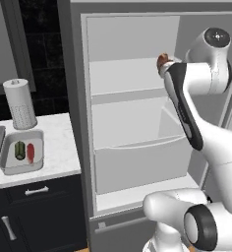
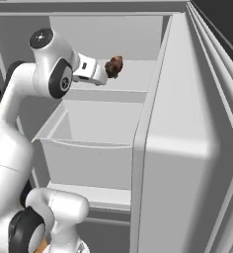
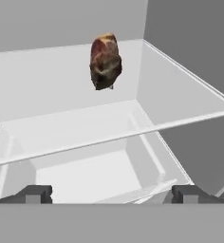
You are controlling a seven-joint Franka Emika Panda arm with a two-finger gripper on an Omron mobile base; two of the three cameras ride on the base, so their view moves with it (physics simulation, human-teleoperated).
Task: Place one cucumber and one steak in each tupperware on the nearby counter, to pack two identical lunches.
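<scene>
Steak [image 3: 105, 60], a lumpy brown-red chunk, sits on the fridge shelf [image 3: 61, 128] beyond the wide-open pincer [image 3: 111, 193]

One lumpy brown-red steak [image 3: 105, 60] sits at about twelve o'clock in the hand view, on a fridge shelf [image 3: 61, 128]; it is the same chunk seen in both base views. One tupperware [image 1: 10, 169] lies at about nine o'clock in the left base view, on the counter [image 1: 59, 147]. It holds one dark green cucumber [image 1: 20, 150] and one red steak slab [image 1: 31, 152]. One paper towel roll [image 1: 19, 103] stands at about ten o'clock. Two silver handles [image 1: 37, 190] show on the cabinets below. One drawer [image 1: 137, 165] sits inside the fridge.
</scene>
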